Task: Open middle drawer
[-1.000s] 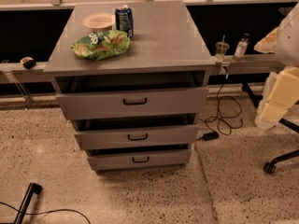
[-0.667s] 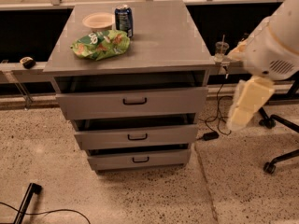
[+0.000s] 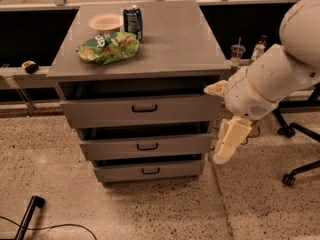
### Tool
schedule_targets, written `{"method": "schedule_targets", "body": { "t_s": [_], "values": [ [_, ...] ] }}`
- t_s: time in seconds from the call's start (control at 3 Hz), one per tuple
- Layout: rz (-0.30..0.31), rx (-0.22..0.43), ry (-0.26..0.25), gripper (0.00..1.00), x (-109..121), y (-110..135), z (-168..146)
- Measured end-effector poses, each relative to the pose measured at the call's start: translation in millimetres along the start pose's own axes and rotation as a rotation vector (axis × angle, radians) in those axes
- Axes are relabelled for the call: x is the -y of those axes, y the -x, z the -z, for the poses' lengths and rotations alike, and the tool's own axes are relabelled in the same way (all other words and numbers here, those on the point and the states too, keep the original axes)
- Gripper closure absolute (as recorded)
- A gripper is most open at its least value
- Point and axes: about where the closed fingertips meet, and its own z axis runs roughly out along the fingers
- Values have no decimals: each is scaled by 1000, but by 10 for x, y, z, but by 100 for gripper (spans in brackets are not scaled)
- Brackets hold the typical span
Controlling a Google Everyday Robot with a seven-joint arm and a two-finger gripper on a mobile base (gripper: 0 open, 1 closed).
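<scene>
The grey cabinet (image 3: 170,39) has three drawers stacked one above the other. The middle drawer (image 3: 115,147) is a wide shallow grey front with a small black bar handle (image 3: 147,146). It sits between the taller top drawer (image 3: 100,113) and the narrower bottom drawer (image 3: 120,172). All three fronts stand slightly out, with dark gaps above them. My gripper (image 3: 224,153) hangs down from the white arm (image 3: 272,79), just off the cabinet's right side at the height of the middle drawer. It is to the right of the handle and touches nothing.
On the cabinet top lie a green chip bag (image 3: 107,47), a blue can (image 3: 133,20) and a pale bowl (image 3: 105,21). A cup with a straw (image 3: 237,54) and a bottle (image 3: 258,46) stand behind the arm. An office chair base (image 3: 295,174) is at the right, and a black pole (image 3: 27,216) lies on the floor at the left.
My arm has swung in from the far right toward the cabinet's right side, and the gripper has come lower and nearer the drawers. The drawers have not moved.
</scene>
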Motion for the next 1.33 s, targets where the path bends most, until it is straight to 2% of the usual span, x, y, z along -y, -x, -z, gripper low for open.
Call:
{"method": "schedule_targets", "body": {
  "t_s": [0.33,0.67,1.0,1.33],
  "values": [
    [41,-16,5,0,-4,51,-13],
    [62,71,70,0,-38,114,-628],
    [63,167,149,0,-11,-61,-1291],
    [49,187,187,0,-48,-157,-1509]
  ]
}}
